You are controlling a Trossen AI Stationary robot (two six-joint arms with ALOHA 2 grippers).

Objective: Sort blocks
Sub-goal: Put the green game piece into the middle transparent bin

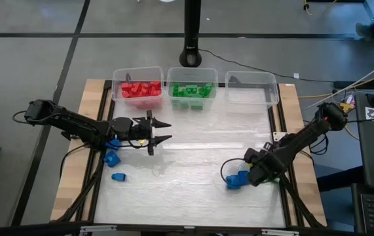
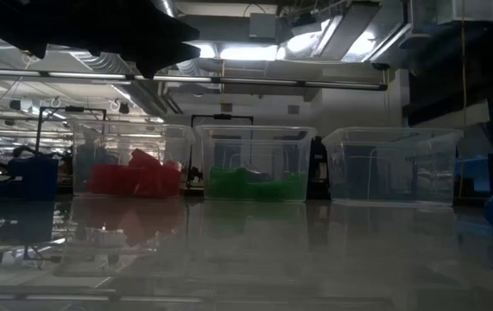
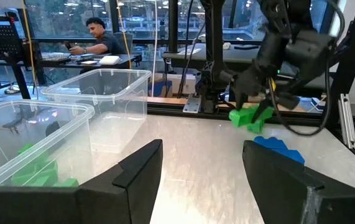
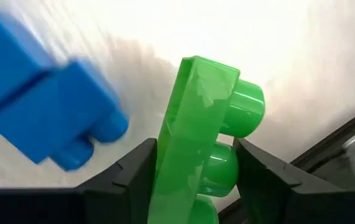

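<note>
Right gripper (image 4: 193, 171) low at the desk's (image 1: 193, 183) near right, jaws clamped on a green block (image 4: 205, 143) beside blue blocks (image 1: 237, 179), while the left gripper (image 1: 162, 131) hangs open mid-left, empty.

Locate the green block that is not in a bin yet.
The green block sits between the right hand's fingers, low over the table's right front part in the high view, beside blue blocks.

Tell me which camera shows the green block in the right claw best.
The right wrist view: the green block fills it, pinched between the right claw's fingers. The left wrist view shows it distantly; high and low views hide it.
</note>
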